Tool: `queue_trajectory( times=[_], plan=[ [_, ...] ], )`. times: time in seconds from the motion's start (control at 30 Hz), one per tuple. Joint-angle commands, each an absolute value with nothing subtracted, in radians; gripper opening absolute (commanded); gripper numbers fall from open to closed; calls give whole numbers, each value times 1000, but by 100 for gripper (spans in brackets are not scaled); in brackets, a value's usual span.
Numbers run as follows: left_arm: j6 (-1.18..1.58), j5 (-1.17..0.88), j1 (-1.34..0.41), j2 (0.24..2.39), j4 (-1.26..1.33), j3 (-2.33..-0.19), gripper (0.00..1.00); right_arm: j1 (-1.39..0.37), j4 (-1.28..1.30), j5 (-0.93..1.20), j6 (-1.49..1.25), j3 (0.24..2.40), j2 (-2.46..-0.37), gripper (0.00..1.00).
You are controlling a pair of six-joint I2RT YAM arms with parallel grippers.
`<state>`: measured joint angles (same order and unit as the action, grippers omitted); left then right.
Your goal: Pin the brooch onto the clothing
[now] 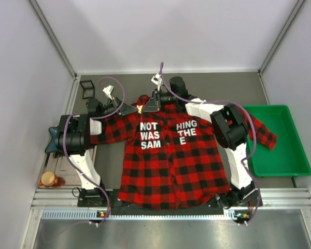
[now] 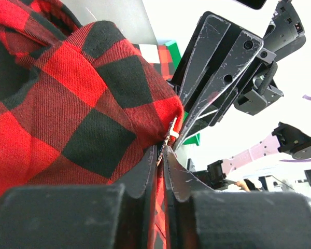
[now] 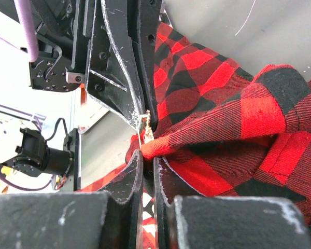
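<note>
The red-and-black plaid shirt point(image 1: 171, 155) lies flat between the arms, with its white lettering facing up. Both grippers meet at its collar. My left gripper point(image 1: 132, 109) is shut on the tiny pale brooch point(image 2: 171, 133), held right against a raised fold of the collar point(image 2: 119, 104). My right gripper point(image 1: 151, 104) comes in from the other side, shut on the edge of the collar fold point(image 3: 197, 135). In the right wrist view the brooch point(image 3: 147, 128) shows at the left gripper's fingertips point(image 3: 137, 111), just above my right gripper point(image 3: 147, 154). Its thin pin points down at the fabric edge.
A green tray point(image 1: 295, 155) stands at the right, partly under the shirt's sleeve. A dark blue object point(image 1: 53, 136) and a round orange-brown object point(image 1: 51, 180) sit at the left edge. A small black frame point(image 1: 87, 88) stands at the back left.
</note>
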<state>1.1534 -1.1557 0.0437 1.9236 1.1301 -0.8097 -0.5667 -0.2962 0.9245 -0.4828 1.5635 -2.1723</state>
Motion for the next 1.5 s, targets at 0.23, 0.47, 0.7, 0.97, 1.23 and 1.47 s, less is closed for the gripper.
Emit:
queue_trajectory(
  times=[0.23,0.47,0.7,0.97,1.23,1.47],
  plan=[
    [1040,-1226,32,1907,1152,-830,0,-558,-270,1008,-373,1595,-2112,11],
    [1077,-1243,34,1942,1219,-836,0,-538,-252,1071,-365,1620,-2123,28],
    [1135,-1258,34,1968,1296,-847,0,-538,-270,1112,-377,1623,-2128,33],
    [1261,-1275,32,2008,1457,-850,0,-537,-275,1106,-394,1643,-2160,36],
    [1371,-1287,31,2045,1595,-859,0,-535,-253,1091,-405,1683,-2194,43],
    [1428,-1287,29,2062,1655,-867,0,-535,-232,1085,-406,1694,-2214,47]
  ],
)
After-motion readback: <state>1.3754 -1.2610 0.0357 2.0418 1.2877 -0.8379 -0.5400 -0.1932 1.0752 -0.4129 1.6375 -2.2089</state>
